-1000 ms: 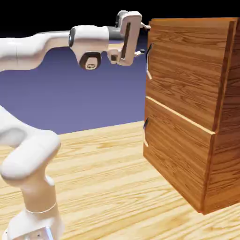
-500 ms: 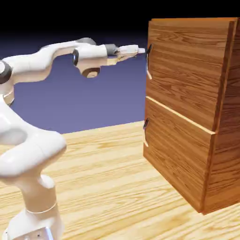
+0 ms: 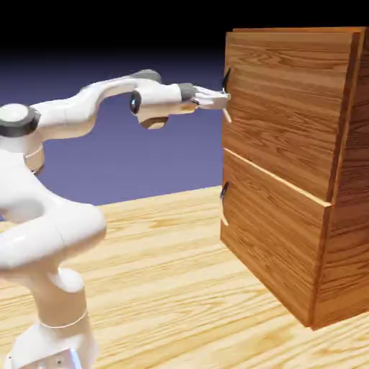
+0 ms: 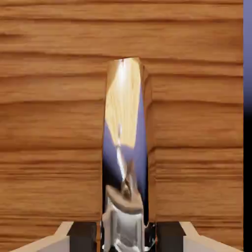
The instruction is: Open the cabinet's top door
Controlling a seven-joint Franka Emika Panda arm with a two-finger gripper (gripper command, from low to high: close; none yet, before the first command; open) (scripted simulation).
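1. My tool (image 3: 225, 97) is at the front left edge of the cabinet (image 3: 295, 166), high up.
2. My tool is squeezed shut on the handle (image 4: 124, 147) of the top door (image 3: 281, 108).
3. In the hand view, the handle is a shiny metal bar standing straight up between my two grey fingertips (image 4: 82, 235).
4. The shiny bar shows little reflections of yellow wood and blue on it.
5. Behind the bar, brown wood fills almost the whole hand view.
6. In the exterior view, the cabinet is a tall brown wooden box that sits on the pale wooden desk (image 3: 166, 274), on the exterior view's right.
7. The top door is the upper front panel, and it looks flat against the cabinet.
8. A pale line splits the top door from the lower panel (image 3: 270, 238).
9. The lower panel has its own small dark handle (image 3: 224, 190) at its left edge, well below my tool.
10. My white arm (image 3: 79, 119) comes up from the lower left, bends, and reaches level to the right toward the cabinet.
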